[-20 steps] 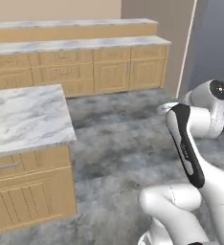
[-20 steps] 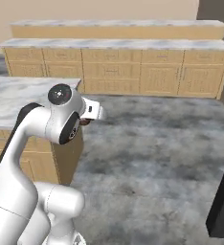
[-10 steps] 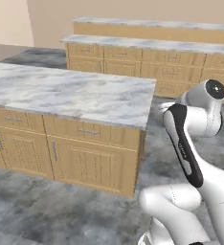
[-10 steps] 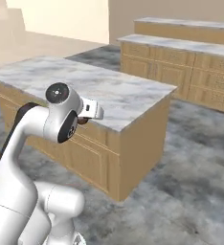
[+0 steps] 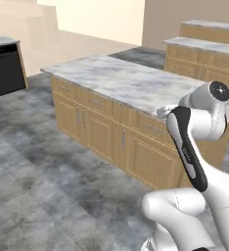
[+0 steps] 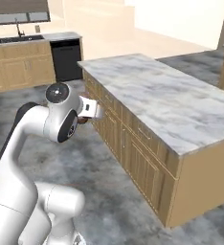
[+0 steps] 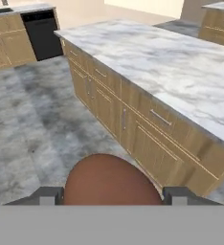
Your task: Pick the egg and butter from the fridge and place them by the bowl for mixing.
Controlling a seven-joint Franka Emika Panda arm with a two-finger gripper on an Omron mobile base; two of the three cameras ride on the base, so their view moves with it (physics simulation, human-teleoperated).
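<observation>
Egg [image 7: 113, 181]: brown, smooth, likely light, fragile, slippery; gripper [image 7: 113, 195] holds it across its sides; bench [image 7: 171, 62] ahead.

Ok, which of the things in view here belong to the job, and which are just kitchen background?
Job:
- egg, brown, gripped between the tips of the pincer

Background:
- marble-topped island
- black dishwasher
- sink on the far counter

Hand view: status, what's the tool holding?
Tool shut on brown egg. Kitchen island ahead, cabinet fronts facing. Floor between looks open.
</observation>
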